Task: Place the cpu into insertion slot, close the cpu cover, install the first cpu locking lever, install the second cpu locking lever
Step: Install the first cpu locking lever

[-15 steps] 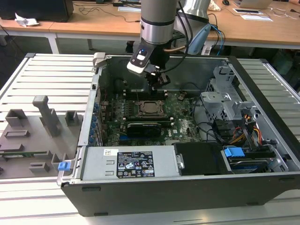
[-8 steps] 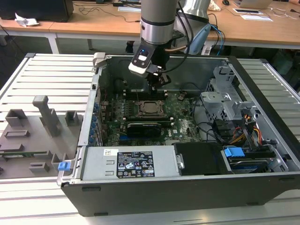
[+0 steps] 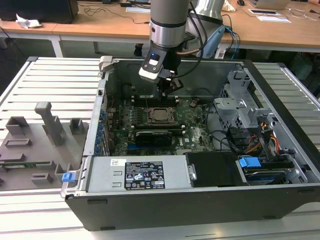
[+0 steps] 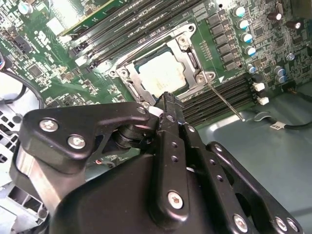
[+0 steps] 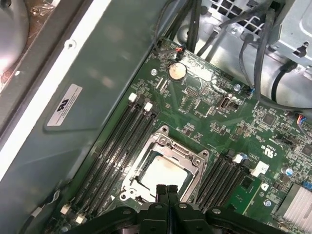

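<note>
You have the cpu [image 4: 161,73] already lying in the insertion slot [image 4: 126,80]. The cpu cover [image 4: 189,57] lies flat over it, as far as I can see, and the metal top of the chip shows through its window. So I judge the first two steps as done, and the locking levers as the step in hand.

The gripper [image 4: 166,101] has its fingers pressed together with nothing between them. In both wrist views its tip hangs just at the edge of the insertion slot. I cannot tell if it touches the metal surround.

In the second wrist view one thin locking lever [image 4: 223,101] goes out from a corner of the insertion slot and runs slanted across the memory slots [image 4: 204,109] beside it, so it seems not hooked. In my judgement such a thin rod calls for the closed tip to sit exactly on it, then to press it down and sideways under its catch beside the insertion slot, without slipping off.
</note>
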Controlling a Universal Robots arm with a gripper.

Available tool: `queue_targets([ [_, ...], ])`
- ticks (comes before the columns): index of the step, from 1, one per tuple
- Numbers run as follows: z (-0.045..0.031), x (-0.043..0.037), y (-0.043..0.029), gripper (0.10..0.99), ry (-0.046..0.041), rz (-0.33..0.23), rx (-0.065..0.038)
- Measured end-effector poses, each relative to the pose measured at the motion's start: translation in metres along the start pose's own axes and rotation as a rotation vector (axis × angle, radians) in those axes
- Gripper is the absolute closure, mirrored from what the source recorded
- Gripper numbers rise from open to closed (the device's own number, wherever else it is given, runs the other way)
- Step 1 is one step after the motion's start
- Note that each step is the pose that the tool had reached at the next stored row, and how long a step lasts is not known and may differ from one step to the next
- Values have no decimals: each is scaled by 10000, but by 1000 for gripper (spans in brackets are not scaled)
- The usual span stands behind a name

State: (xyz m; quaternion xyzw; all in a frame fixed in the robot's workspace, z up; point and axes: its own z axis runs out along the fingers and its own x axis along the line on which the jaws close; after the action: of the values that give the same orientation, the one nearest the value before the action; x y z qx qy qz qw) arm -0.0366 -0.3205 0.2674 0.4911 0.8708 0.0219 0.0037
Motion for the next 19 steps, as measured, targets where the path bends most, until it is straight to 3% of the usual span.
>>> queue_targets([
  [19,0,0,0,980,58,-1360,20],
])
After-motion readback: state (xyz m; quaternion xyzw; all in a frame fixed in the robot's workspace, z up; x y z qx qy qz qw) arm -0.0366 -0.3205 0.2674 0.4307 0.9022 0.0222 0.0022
